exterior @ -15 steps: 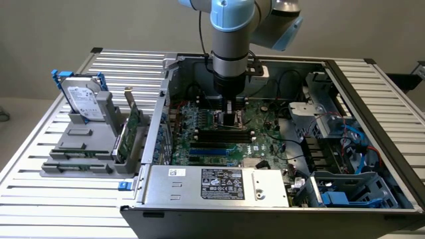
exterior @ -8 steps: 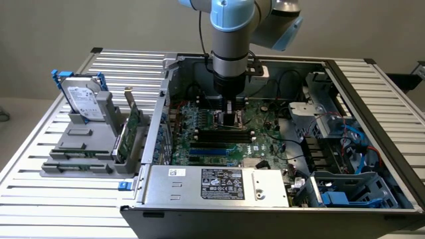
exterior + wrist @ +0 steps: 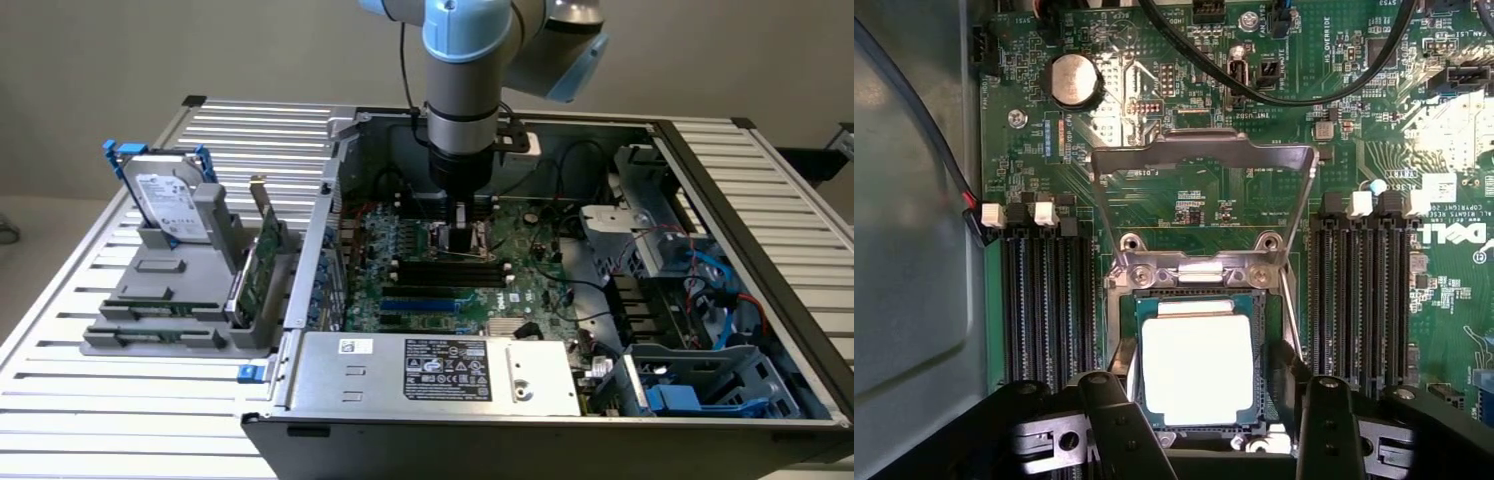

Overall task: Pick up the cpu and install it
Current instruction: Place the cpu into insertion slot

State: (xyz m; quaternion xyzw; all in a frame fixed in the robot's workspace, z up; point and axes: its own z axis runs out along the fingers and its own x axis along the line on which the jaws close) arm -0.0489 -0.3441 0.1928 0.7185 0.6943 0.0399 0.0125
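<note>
The cpu (image 3: pixel 1196 370), a flat square chip with a silvery-white top and a thin green edge, lies level inside the metal-framed socket (image 3: pixel 1194 272) on the green motherboard. The socket's load plate (image 3: pixel 1204 152) is swung up and back. My gripper (image 3: pixel 1204 420) hangs straight over the socket, its black fingers (image 3: pixel 1116 425) standing on either side of the chip. A narrow strip of socket shows between the chip and each finger, so the jaws are open. In the exterior view the gripper (image 3: pixel 461 232) reaches down into the open computer case onto the motherboard (image 3: pixel 461 275).
Black memory slots (image 3: pixel 1049 300) flank the socket on both sides. A coin battery (image 3: pixel 1075 80) and black cables (image 3: pixel 1274 90) lie beyond the load plate. A power supply (image 3: pixel 441 370) fills the case's front. A grey rack (image 3: pixel 174 290) with a hard drive (image 3: pixel 167 200) stands at the exterior view's left.
</note>
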